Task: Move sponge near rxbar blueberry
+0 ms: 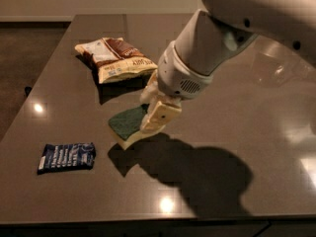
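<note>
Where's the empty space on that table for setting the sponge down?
Bare tabletop lies between the blue bar and the sponge, which the tool holds mid-table. The right half is open too. Tighter between sponge and snack bag.
</note>
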`<state>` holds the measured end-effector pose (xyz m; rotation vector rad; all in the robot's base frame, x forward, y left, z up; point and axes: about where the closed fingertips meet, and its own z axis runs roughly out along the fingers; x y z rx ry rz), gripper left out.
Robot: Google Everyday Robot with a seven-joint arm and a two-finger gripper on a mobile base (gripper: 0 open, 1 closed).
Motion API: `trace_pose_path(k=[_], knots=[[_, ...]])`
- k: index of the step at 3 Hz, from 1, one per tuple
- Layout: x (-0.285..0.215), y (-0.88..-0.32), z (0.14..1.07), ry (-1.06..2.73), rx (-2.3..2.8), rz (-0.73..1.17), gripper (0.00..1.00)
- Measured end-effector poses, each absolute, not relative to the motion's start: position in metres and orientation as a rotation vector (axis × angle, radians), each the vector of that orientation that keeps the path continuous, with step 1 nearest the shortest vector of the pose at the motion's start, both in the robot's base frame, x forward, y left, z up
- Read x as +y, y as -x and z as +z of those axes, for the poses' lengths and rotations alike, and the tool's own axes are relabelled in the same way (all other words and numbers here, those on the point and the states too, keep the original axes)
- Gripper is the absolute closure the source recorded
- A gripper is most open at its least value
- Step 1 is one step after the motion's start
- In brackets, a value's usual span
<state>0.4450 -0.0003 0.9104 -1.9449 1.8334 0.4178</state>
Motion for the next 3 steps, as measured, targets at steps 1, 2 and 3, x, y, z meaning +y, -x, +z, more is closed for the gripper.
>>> trace_pose_path(k=[1, 2, 3], knots=[[0.028, -0.433, 0.913, 1.971, 1.759, 0.462, 0.88], [0.052, -0.426, 0.908, 1.972, 1.706, 0.468, 0.65], [0.061, -0.426, 0.902, 1.936, 1.68, 0.438, 0.42]])
